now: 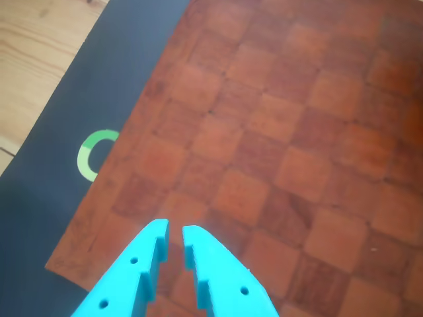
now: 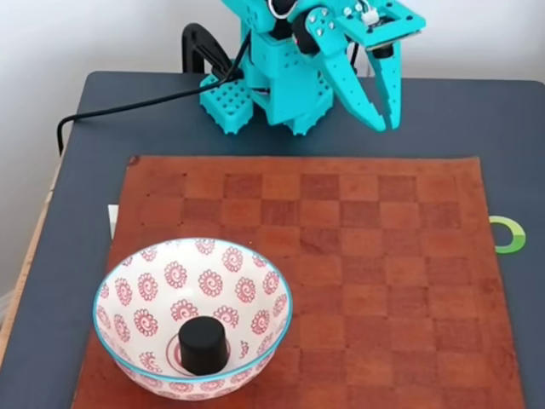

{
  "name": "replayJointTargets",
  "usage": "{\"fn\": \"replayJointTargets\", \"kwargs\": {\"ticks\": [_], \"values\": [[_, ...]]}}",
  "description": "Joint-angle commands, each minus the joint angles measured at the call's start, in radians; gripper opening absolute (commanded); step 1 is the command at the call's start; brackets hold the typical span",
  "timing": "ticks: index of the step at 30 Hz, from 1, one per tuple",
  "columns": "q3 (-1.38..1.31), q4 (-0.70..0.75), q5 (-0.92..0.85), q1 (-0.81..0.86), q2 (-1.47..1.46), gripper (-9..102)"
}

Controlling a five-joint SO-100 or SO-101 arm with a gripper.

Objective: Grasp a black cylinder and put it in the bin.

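Where it sits: while the arm hangs back at the far edge in the fixed view, the short, squat, matte black cylinder (image 2: 203, 345) stands upright inside the bin, right on the bottom.
Cylinder look: flat round top, plain dark sides, any mark on top too faint to make out.
Bin: a white bowl-shaped bin (image 2: 136, 288) with red spiral-flower motifs all over its inside wall and a thin blue rim, resting on the near left corner of the mat in the fixed view.
Fingers: the two turquoise plastic fingers (image 1: 211, 254) are drawn nearly together, just a narrow slit between the tips, and nothing in them!
Fingers, contact: in the other view they hover over bare mat, touching nothing I can see; in the fixed view the gripper (image 2: 389, 122) points down above the dark bench, well apart from the bin.
Mat: a reddish-brown leather-like checkered mat (image 2: 358, 256) lying flat on the bench.
Bench: a dark grey-blue bench top (image 2: 85, 213) with a green ring mark (image 2: 511, 234) just off the mat's right edge in the fixed view.
Arm base: a turquoise block body (image 2: 281, 81) with a black cable (image 2: 128, 106) trailing left.
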Motion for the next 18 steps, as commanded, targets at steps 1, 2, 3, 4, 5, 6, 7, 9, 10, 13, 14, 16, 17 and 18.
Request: {"fn": "replayJointTargets", "kwargs": {"ticks": [1, 2, 3, 4, 5, 6, 7, 9, 10, 13, 14, 16, 17, 18], "values": [[0.051, 0.000, 0.025, -0.015, 0.091, 0], [0.072, 0.003, 0.032, -0.023, 0.121, 0], [0.094, 0.003, 0.038, -0.031, 0.149, 0], [0.114, 0.003, 0.041, -0.035, 0.178, 0], [0.126, -0.002, 0.043, -0.038, 0.187, 0], [0.135, -0.003, 0.049, -0.040, 0.192, 0], [0.140, -0.003, 0.054, -0.041, 0.186, 0], [0.140, -0.003, 0.054, -0.051, 0.183, 0], [0.141, 0.002, 0.054, -0.054, 0.181, 0], [0.158, 0.005, 0.054, -0.054, 0.181, 0], [0.170, 0.005, 0.054, -0.054, 0.181, 0], [0.201, 0.005, 0.054, -0.054, 0.181, 0], [0.213, 0.003, 0.054, -0.054, 0.181, 0], [0.222, 0.003, 0.054, -0.055, 0.181, 0]]}}
